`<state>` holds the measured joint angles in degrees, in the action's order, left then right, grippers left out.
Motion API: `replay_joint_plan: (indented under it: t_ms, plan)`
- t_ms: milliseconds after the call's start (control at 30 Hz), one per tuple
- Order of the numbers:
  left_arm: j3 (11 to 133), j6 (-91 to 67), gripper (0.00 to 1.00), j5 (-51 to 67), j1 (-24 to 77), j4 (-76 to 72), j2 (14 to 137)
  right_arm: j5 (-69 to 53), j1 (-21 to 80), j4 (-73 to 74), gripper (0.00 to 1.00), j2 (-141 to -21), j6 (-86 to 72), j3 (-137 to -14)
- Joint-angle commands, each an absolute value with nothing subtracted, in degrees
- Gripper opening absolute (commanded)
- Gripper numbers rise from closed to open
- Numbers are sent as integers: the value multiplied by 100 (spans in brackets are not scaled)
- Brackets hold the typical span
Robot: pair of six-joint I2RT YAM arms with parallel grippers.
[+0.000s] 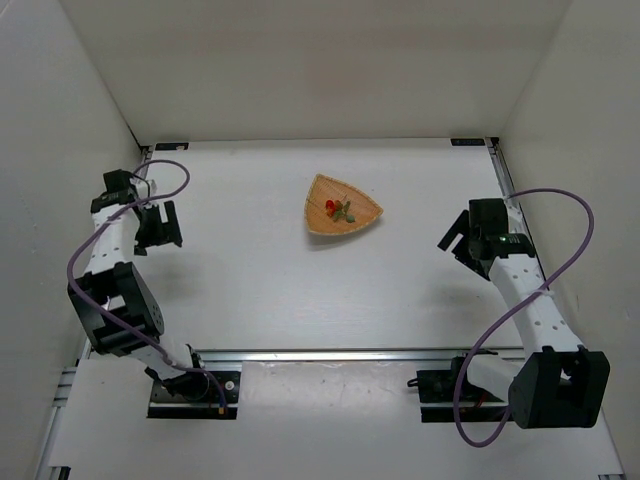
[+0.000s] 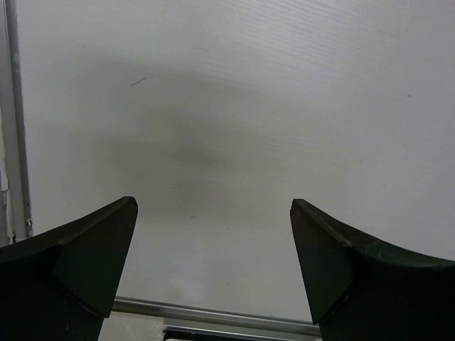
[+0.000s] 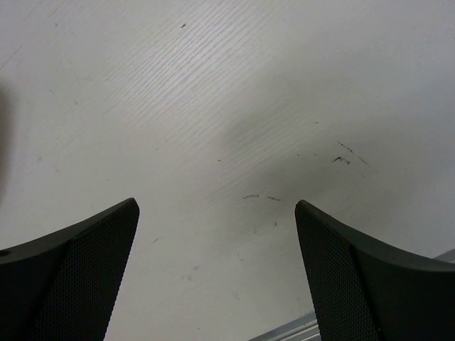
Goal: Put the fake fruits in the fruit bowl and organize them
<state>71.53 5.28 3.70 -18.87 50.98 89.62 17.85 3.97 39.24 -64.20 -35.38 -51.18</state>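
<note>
The fruit bowl (image 1: 360,222), a light-brown wooden dish shaped like a rounded triangle, sits on the white table at centre back. Inside it lie the fake fruits (image 1: 333,207): small red balls with green leaves and a stem (image 1: 346,212). My left gripper (image 1: 160,227) is open and empty, far to the left of the bowl; in the left wrist view (image 2: 213,227) only bare table lies between its jaws. My right gripper (image 1: 455,240) is open and empty, to the right of the bowl; the right wrist view (image 3: 217,227) shows only scuffed table.
White walls (image 1: 70,110) enclose the table on the left, back and right. A metal rail (image 1: 330,354) runs along the near edge by the arm bases. Purple cables (image 1: 560,270) loop off both arms.
</note>
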Motion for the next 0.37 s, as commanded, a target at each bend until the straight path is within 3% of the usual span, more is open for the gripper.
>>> replay_joint_plan:
  t_ms: [0, 333]
  plan:
    - [7093, 378, 100, 940, -2030, 4983, 8490, 1775, 378, 3920, 94, -6319, -3489, -5106]
    - [7031, 439, 100, 1546, -2136, 4983, 8201, 1775, 378, 3973, 95, -6162, -3542, -4948]
